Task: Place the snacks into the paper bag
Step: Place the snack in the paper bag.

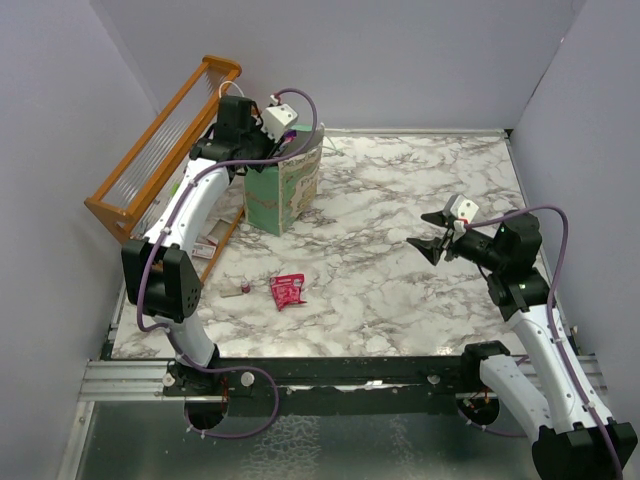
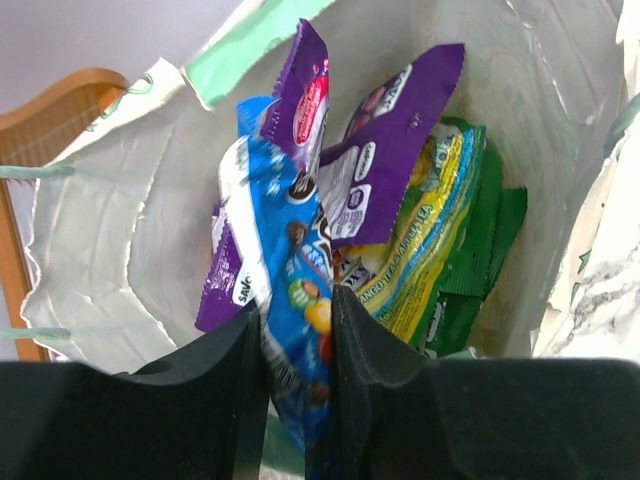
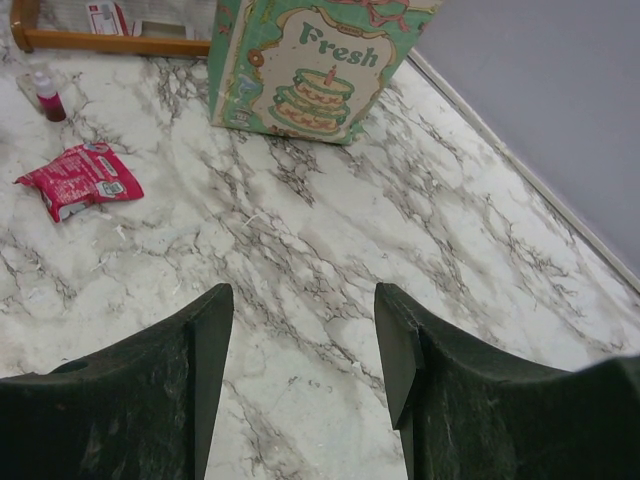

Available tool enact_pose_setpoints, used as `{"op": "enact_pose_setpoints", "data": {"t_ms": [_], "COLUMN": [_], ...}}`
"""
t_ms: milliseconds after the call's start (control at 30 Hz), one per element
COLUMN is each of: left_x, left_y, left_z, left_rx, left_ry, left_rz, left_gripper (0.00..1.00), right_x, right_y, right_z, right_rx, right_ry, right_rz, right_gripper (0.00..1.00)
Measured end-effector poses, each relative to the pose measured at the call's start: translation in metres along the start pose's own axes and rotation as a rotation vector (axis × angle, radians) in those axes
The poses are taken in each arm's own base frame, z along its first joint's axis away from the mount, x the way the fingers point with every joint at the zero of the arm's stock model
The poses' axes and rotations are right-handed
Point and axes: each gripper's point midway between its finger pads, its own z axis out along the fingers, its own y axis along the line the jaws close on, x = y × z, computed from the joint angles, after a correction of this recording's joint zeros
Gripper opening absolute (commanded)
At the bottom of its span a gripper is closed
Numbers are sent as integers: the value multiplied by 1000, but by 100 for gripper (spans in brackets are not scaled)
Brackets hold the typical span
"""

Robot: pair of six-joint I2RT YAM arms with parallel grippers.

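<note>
Black fingers (image 2: 240,390) of the left gripper (image 2: 298,312) fill the bottom of its wrist view, opening to release a blue packet (image 2: 290,240) that hangs upright between them in the open mouth of the paper bag (image 2: 110,250). Below it in the bag lie two purple packets (image 2: 400,130), a yellow-green packet (image 2: 440,230) and a green packet (image 2: 495,250). The bag stands at the far left of the marble table (image 1: 400,290), just beside the orange rack (image 1: 160,130). One red packet (image 3: 80,178) lies flat on the table nearer the arms, a small bottle (image 3: 47,95) to its left. On the right, the right gripper (image 3: 300,340) hovers above bare marble, jaws apart and holding nothing.
</note>
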Motion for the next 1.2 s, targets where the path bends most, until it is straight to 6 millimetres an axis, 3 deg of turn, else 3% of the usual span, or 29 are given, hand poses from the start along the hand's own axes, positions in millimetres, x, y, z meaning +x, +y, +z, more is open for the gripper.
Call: {"op": "enact_pose_setpoints", "data": {"t_ms": [400,733,1200], "left_x": [-9,-23,-25], "left_y": [5,11,9], "left_z": [-12,-17,1], "left_rx": [-4,-22,9], "left_ry": [12,-21,-15], "left_rz": [-7,-17,-70], "left_gripper": [59,56,55], "right_x": [2,2,2], "right_y": [-1,-1,-1], "right_z": [-1,-1,-1], "right_rx": [5,3,3], "right_ry": [4,3,4], "right_rz": [4,4,4], "right_gripper": [59,60,60]}}
